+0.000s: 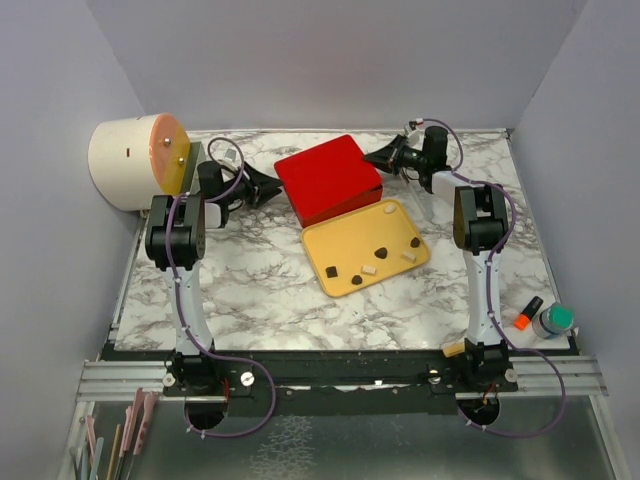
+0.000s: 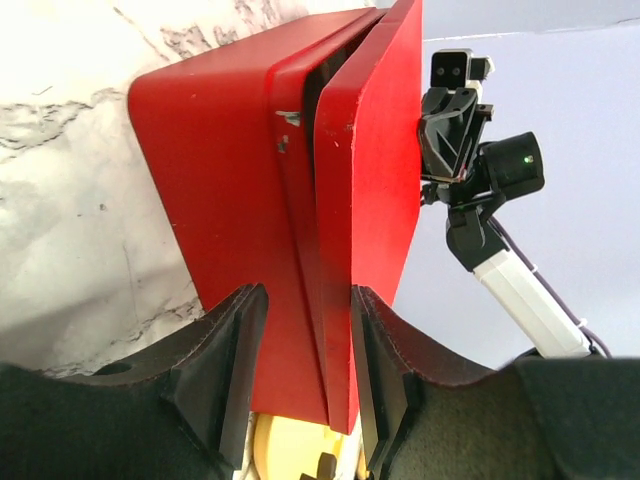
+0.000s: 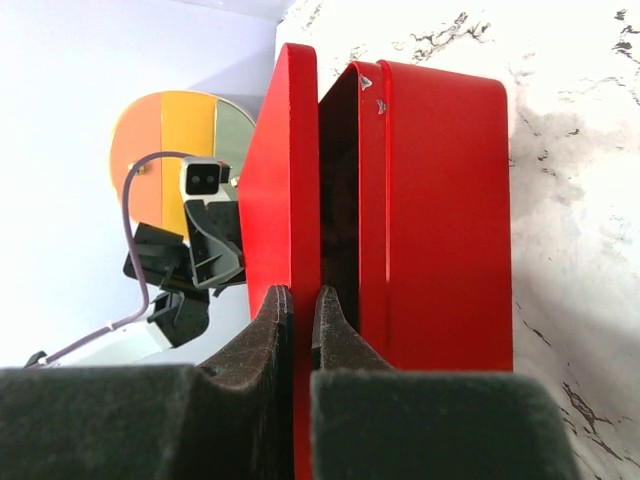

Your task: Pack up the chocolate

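Note:
The chocolate is several tiny pieces on a flat yellow tray (image 1: 340, 240): dark ones (image 1: 381, 251) and cream ones (image 1: 408, 256). A red box (image 1: 328, 180) sits behind the tray with its lid slightly raised. My right gripper (image 1: 372, 158) is at the box's right edge, and in the right wrist view it (image 3: 303, 292) is shut on the red lid (image 3: 280, 170). My left gripper (image 1: 275, 187) is at the box's left edge. In the left wrist view it (image 2: 305, 300) is open, its fingers straddling the box (image 2: 230, 170) and lid edge.
A white drum with a coloured disc face (image 1: 130, 160) stands at the far left. An orange marker (image 1: 527, 313) and a green-capped jar (image 1: 553, 320) lie at the near right edge. The tray's corner (image 2: 275, 450) shows under the left gripper.

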Controlling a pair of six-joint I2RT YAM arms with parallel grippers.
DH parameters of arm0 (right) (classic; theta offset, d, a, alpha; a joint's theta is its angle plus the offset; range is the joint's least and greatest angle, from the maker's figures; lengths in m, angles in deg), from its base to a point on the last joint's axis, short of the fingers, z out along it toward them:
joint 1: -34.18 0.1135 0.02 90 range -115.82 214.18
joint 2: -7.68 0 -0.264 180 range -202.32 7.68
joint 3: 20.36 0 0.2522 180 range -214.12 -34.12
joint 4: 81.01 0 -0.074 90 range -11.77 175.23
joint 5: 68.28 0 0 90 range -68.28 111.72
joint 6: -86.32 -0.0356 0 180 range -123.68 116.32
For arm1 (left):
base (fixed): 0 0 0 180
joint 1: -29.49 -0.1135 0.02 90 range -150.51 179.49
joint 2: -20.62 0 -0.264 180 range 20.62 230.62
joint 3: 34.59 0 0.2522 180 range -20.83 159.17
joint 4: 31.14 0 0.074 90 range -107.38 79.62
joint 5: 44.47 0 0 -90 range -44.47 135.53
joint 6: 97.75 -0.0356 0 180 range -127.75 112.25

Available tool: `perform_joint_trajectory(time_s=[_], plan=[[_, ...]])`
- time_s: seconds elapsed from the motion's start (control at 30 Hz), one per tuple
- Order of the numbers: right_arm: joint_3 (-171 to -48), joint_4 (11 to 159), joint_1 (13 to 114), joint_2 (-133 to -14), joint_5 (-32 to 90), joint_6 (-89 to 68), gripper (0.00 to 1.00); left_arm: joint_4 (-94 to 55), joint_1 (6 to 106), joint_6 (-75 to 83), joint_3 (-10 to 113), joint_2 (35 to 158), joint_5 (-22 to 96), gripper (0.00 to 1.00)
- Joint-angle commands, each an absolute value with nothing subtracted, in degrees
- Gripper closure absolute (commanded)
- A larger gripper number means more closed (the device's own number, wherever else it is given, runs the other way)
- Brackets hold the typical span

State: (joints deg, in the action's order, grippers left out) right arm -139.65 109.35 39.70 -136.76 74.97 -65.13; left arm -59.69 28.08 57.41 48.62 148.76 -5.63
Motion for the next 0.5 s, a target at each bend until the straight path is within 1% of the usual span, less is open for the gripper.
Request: perform_joint_trajectory(time_s=[0.0,0.2,0.4,0.47], plan=[[-141.51,109.51,39.82,-137.25,73.77,-65.29,1.0,-55.99,28.02,53.05,49.1,143.67,-2.88,0.54],[-141.41,109.11,39.81,-137.12,73.32,-64.73,1.0,-52.35,28.72,50.97,51.61,141.4,-2.42,0.54],[-141.31,108.09,39.8,-136.8,72.76,-63.64,1.0,-47.93,29.4,48.27,53.9,142.01,-2.1,0.54],[-141.58,107.32,39.8,-136.64,72.53,-62.93,0.98,-47.18,29.4,47.71,54.12,142.24,-1.86,0.54]])
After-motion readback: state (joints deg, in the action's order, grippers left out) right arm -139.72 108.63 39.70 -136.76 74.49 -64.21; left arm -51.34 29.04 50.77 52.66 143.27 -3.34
